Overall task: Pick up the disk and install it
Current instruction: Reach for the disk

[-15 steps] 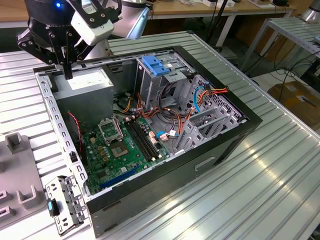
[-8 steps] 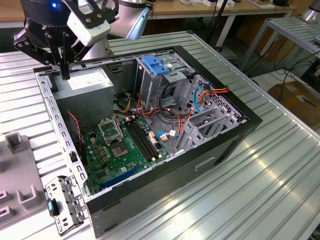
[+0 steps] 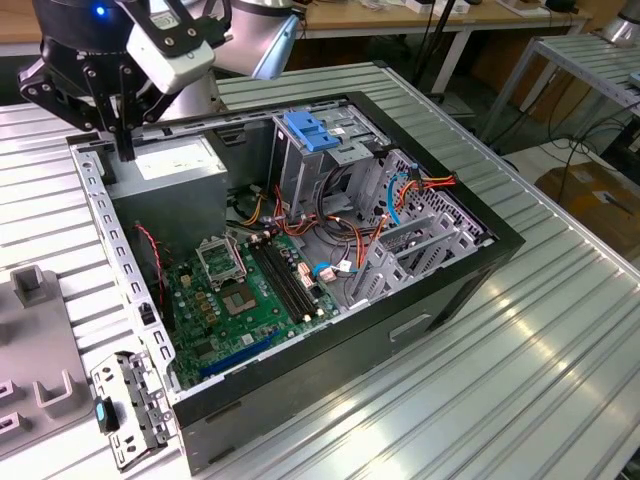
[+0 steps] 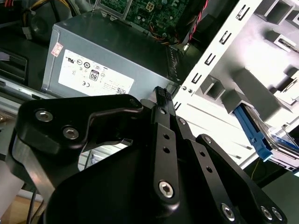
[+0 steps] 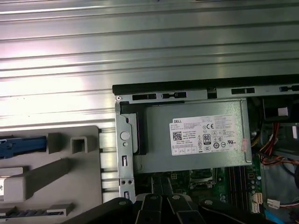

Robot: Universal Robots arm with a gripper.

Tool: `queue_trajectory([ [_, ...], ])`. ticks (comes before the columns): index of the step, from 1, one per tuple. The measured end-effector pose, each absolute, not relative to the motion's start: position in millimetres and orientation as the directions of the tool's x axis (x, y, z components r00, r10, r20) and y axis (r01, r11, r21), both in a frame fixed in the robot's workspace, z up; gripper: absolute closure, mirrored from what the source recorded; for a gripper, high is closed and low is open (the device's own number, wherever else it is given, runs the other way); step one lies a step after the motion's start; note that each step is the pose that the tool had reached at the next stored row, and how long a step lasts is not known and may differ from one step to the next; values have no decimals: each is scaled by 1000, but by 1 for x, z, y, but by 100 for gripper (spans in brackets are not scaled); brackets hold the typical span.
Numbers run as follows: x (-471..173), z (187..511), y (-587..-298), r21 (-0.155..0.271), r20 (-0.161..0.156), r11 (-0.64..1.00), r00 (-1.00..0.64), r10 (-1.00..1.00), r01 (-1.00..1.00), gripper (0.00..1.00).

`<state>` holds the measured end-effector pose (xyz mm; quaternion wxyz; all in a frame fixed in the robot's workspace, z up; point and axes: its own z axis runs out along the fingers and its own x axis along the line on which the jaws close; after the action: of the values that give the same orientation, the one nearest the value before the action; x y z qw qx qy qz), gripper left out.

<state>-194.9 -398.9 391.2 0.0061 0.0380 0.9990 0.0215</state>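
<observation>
The disk (image 4: 254, 135) rests in a grey holder (image 4: 243, 88) beside the open computer case; its blue bracket and a bit of silver metal with a blue-banded label show in the second wrist view. In the first wrist view the blue bracket of the disk (image 5: 21, 145) sits at the holder's (image 5: 56, 172) edge. My gripper (image 3: 124, 150) hangs over the case's back corner in the exterior view, above the grey power supply box (image 3: 175, 165). Its black fingers (image 4: 161, 100) are shut together with nothing between them.
The open computer case (image 3: 440, 300) lies on a ribbed metal table (image 3: 520, 380). Inside are a green motherboard (image 3: 240, 290), loose cables and a metal drive cage topped by a light-blue latch plate (image 3: 312, 130). The case's perforated metal rim (image 3: 115, 250) runs between gripper and holder.
</observation>
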Motion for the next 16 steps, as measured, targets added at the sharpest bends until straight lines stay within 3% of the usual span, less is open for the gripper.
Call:
queue_trajectory([
  [16,-202,391,-399,43,-6,996,-997,76,76,89],
])
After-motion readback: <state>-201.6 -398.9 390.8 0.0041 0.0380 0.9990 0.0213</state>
